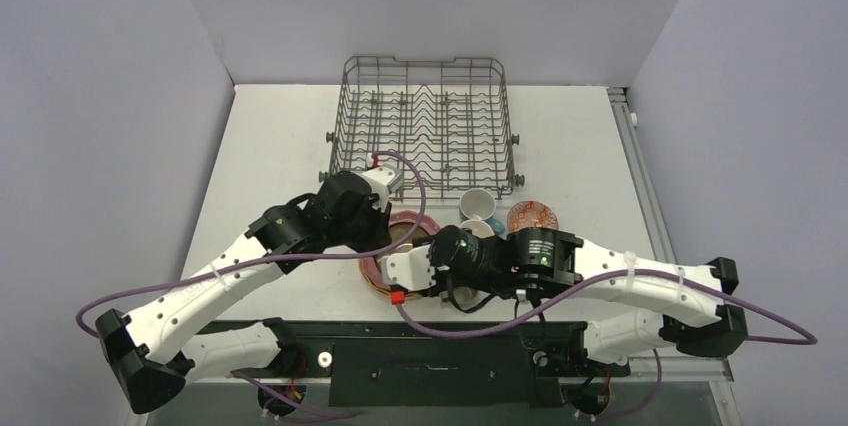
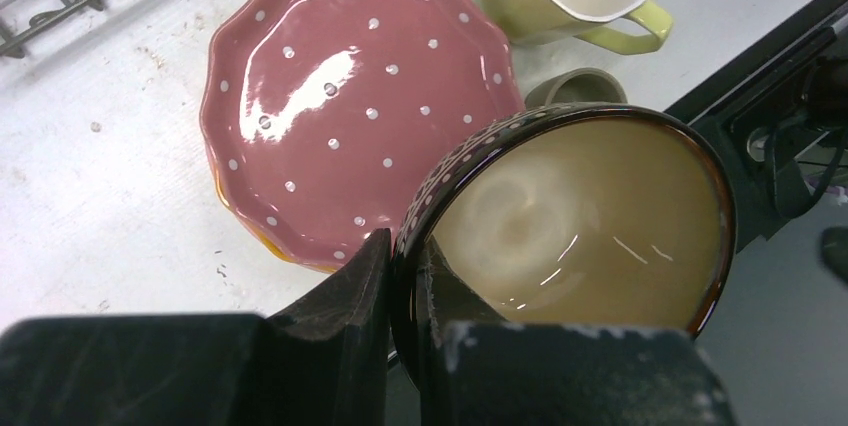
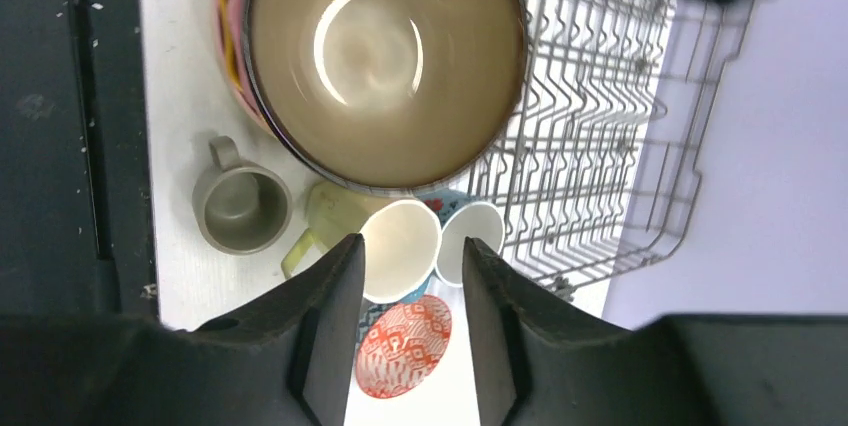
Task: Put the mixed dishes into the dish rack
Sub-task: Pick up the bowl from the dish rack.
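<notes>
My left gripper (image 2: 405, 246) is shut on the rim of the dark brown bowl (image 2: 580, 216), one finger outside and one inside its tan interior. The bowl hangs tilted over a stack of scalloped plates topped by the pink dotted plate (image 2: 350, 106). My right gripper (image 3: 413, 256) is open with nothing between its fingers. It hovers above the yellow mug (image 3: 400, 246) and blue mug (image 3: 470, 236), and the same brown bowl (image 3: 385, 56) lies further ahead of it. The grey-olive mug (image 3: 240, 208) and red-patterned bowl (image 3: 405, 346) stand nearby. The wire dish rack (image 1: 425, 126) stands at the back of the table.
Both arms crowd together over the dishes near the front edge of the white table (image 1: 270, 146). A black rail (image 3: 60, 146) runs along that edge. Grey walls close in the table on the left, right and back.
</notes>
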{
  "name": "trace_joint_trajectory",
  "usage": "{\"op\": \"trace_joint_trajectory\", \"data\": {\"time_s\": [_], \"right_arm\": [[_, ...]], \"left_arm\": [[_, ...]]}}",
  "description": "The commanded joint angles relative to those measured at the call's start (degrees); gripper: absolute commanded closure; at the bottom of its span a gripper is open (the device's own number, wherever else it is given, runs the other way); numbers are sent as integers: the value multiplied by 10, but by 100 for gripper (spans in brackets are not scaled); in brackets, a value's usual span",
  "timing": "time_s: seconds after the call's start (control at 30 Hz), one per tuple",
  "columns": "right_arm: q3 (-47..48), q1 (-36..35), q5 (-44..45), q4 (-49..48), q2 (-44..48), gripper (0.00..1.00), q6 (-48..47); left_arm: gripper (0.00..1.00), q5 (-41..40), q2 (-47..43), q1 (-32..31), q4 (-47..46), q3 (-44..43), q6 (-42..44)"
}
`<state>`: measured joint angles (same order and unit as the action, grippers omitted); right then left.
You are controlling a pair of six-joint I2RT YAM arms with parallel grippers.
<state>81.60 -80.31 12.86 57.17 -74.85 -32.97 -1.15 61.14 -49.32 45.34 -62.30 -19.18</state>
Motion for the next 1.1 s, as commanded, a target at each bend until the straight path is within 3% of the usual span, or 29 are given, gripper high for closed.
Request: {"op": "trace_joint_trajectory", "data": {"time_s": [0.0,0.3,0.57,0.8,0.97,1.07], "right_arm": [[-32,33,28,-67,58,61,63],[-127,113,74,-187,157,58,202],[-172,198,39,-221,191,57,305],[-241,222,66,-319,231,45,431],[-248,225,61,-349,238,44,493],[-278,226,53,-387,258,35,546]], "left_arm": [[100,19,-15,28,-53,3,-6],[100,108,-44,97,-122,42,-20],[100,154,-85,129,-190,83,-61],[100,184,-104,136,-253,114,-95],[100,192,-116,136,-285,129,-119],[100,190,-124,137,-304,138,-129]]}}
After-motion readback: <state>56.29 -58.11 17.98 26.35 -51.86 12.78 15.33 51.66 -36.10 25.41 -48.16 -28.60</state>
